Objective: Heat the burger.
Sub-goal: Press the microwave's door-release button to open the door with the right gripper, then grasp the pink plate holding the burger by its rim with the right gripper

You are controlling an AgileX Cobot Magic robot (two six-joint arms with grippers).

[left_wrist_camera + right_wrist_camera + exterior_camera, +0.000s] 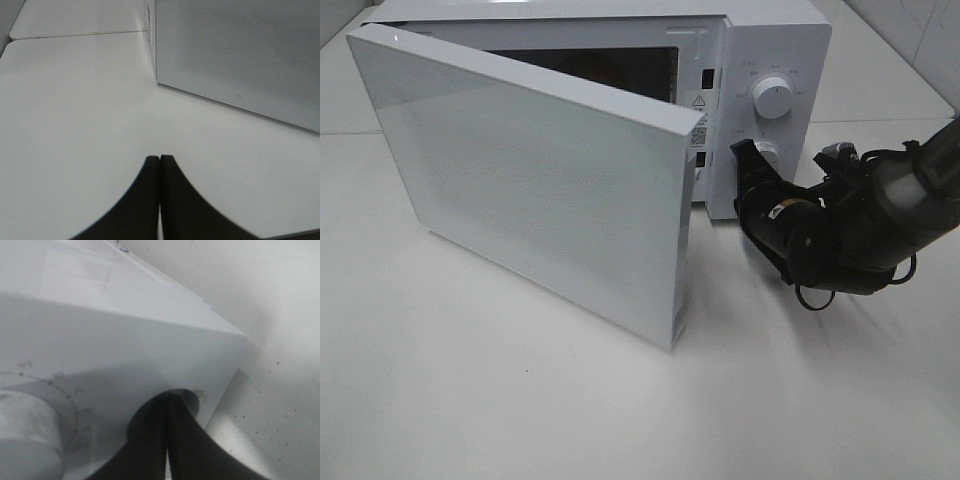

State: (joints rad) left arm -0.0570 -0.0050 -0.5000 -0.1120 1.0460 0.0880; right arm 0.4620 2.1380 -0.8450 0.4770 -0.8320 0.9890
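The right tool [752, 152], clenched with nothing between its tips, presses against the lower dial [772, 150] of a white microwave [770, 40], just under the upper dial [775, 98]. The door [530, 190] stands partly open across the counter [520, 400]. The burger cannot be made out; the door hides most of the cavity, so whether it sits inside is unclear. Heating likely calls for the door to be pushed home first, with a flat push near its free edge. The door's lower corner hangs close over the counter, and the right arm crowds the panel side. Left of the door lies open room, where the left tool [160, 162] hovers clenched and empty
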